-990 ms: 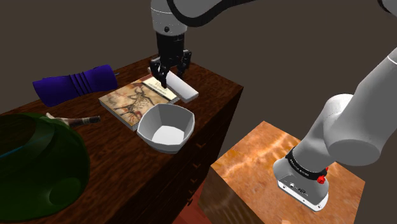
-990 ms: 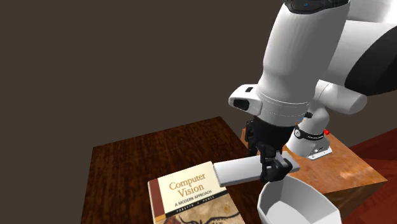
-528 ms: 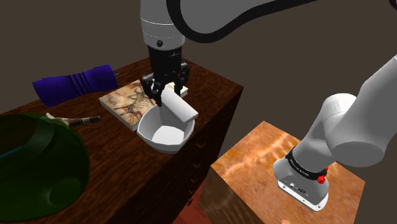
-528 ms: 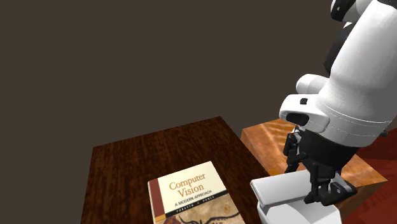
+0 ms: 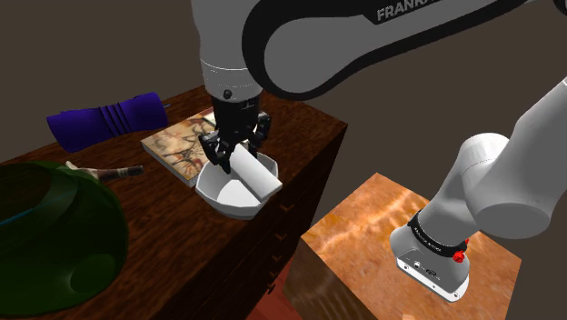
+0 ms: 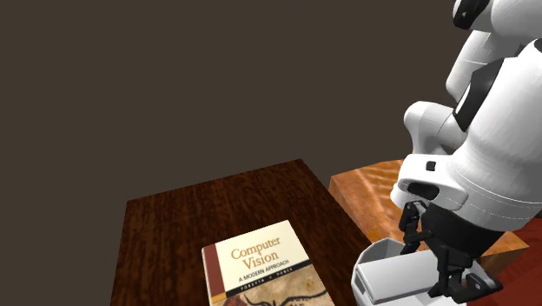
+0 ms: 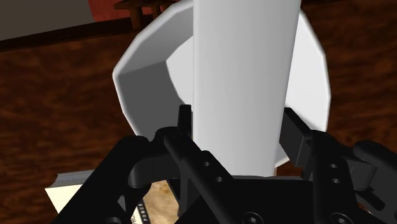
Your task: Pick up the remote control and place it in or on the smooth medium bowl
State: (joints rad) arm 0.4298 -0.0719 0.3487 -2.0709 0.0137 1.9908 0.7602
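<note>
Above the dark wooden cabinet top (image 5: 307, 123), my gripper (image 5: 233, 160) is clamped on the near end of the pale remote control (image 5: 255, 175), whose long axis reaches out beyond my fingers across the white bowl (image 5: 211, 188) lying directly beneath me.

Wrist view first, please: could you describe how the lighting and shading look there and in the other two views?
Wrist view: the remote control reads flat white with a faint lengthwise gradient; the bowl shows grey-shaded facets. Shoulder view: dim overall, the table dark. Second exterior view: the title on the book is legible against a plain dark backdrop.
</note>
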